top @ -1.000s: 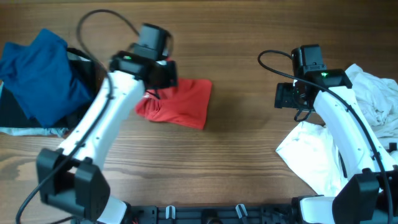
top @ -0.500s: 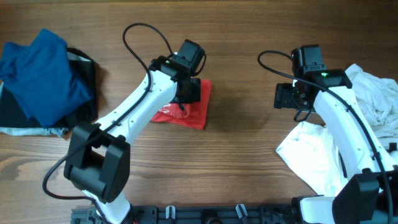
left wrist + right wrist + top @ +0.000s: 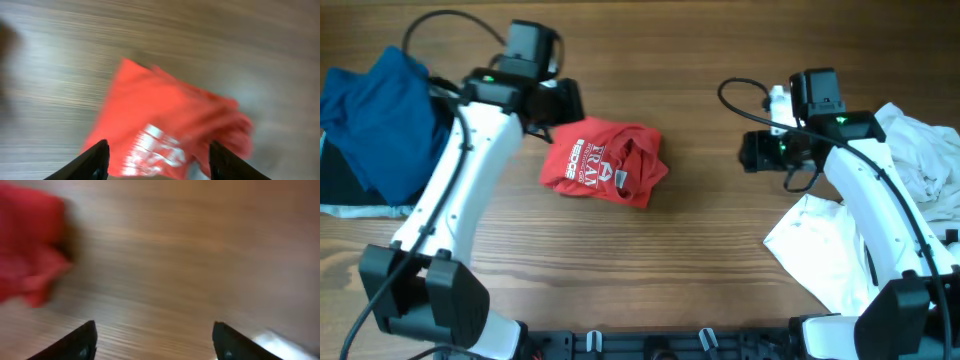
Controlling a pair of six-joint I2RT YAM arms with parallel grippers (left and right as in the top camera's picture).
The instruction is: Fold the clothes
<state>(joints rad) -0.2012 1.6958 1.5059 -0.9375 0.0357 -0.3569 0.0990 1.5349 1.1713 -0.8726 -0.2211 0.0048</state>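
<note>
The red T-shirt (image 3: pixel 603 163) lies loosely bunched on the table (image 3: pixel 700 260), a little left of the middle. Its white lettering faces up, and its right side is wrinkled and folded over itself. At the far left, a blue garment (image 3: pixel 380 120) is heaped on top of a black garment (image 3: pixel 338 172), and a pale strip of cloth shows under them at the front. At the right edge lies a crumpled white heap (image 3: pixel 925 160). In front of it a flatter white shirt (image 3: pixel 810 250) is spread, partly hidden.

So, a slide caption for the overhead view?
Left gripper and right gripper, both open, flank a rumpled red T-shirt; blue clothes and white clothes heaped at the table's ends.
</note>
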